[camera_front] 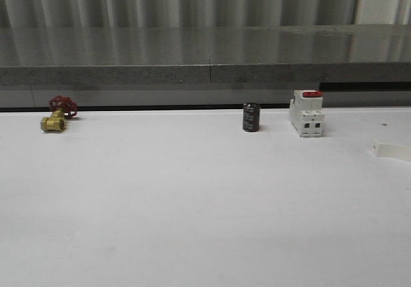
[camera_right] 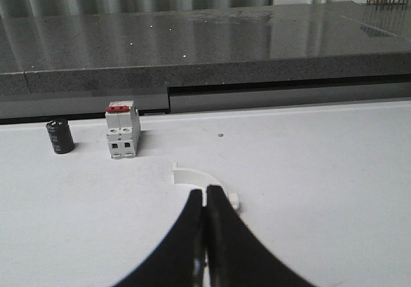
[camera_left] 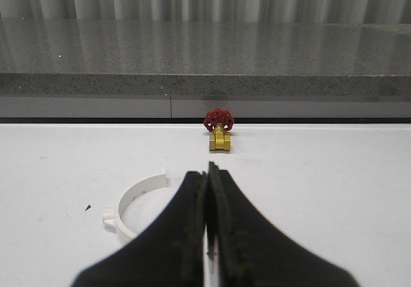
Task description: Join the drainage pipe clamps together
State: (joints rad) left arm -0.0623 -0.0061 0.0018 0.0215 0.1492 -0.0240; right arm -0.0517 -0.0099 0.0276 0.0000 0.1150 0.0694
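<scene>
Both grippers closed, empty. White plastic semicircular half-ring clamp (camera_left: 131, 205) flat on table, just ahead and beside left gripper (camera_left: 207, 200). Second white half-ring clamp (camera_right: 204, 179) right before right gripper (camera_right: 205, 213), partly hidden. Halves well apart, one per arm.

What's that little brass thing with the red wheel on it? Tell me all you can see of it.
It looks like a small brass valve: a yellow metal body with a hexagonal open end, topped by a dark red spoked handwheel. It lies on the white table near the far edge, toward the left, below the grey ledge. Nothing else touches it.
</scene>
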